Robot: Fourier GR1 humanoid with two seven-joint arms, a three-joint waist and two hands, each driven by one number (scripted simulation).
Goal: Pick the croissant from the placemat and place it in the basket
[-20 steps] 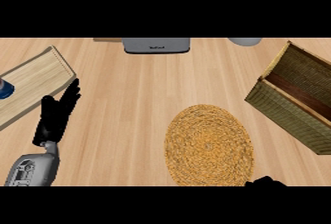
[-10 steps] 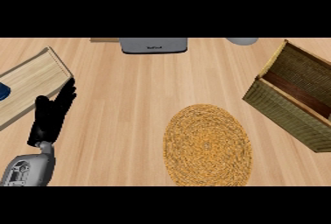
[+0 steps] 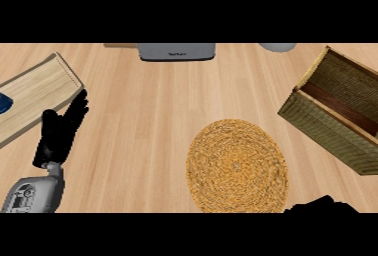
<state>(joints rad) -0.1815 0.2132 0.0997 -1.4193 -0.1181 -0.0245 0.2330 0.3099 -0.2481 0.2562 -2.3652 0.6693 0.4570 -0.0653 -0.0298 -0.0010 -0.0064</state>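
Only a dark edge of the right hand (image 3: 322, 205) shows at the near edge, its fingers unreadable; the croissant is nowhere visible, perhaps inside it. The mat (image 3: 236, 165) lies bare just left; the basket (image 3: 336, 112) far right. The left hand (image 3: 63, 132) rests open, far left.
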